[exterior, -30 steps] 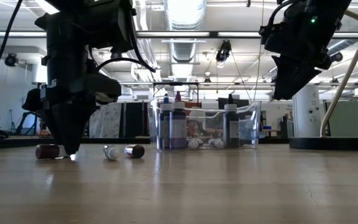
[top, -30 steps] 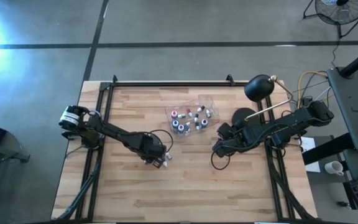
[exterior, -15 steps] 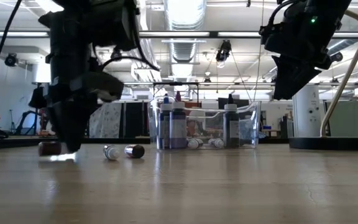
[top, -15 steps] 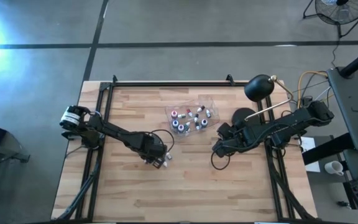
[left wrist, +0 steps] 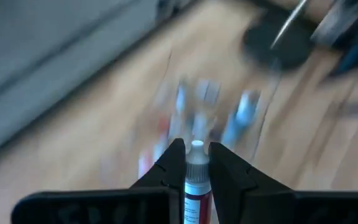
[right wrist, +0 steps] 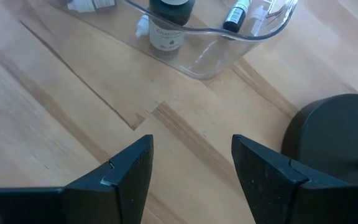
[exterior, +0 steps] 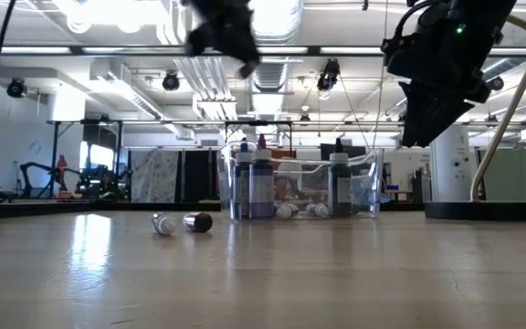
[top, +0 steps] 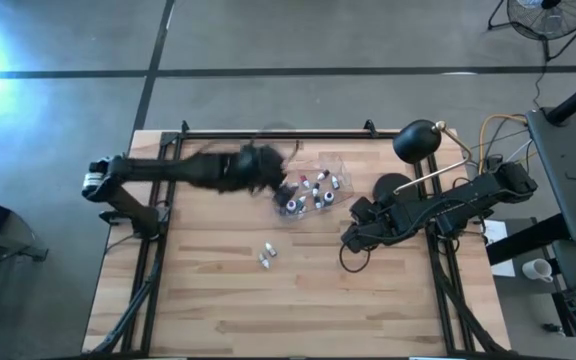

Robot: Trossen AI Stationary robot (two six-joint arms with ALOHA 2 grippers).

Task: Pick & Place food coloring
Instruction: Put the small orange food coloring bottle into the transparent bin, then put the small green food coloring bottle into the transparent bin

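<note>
Food coloring bottle, whitish with a red label, is clamped between the jaws of the left gripper, raised above the clear plastic tub holding other bottles. Two bottles lie loose on the counter. The right gripper is held beside the tub, jaws apart.

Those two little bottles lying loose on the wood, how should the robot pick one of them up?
Across the middle of its body, coming straight down from above. Both loose bottles lie flat on the table, so the round sides are exposed and the cap end offers little. They lie close together, so the end effector's fingers should straddle only one.
</note>
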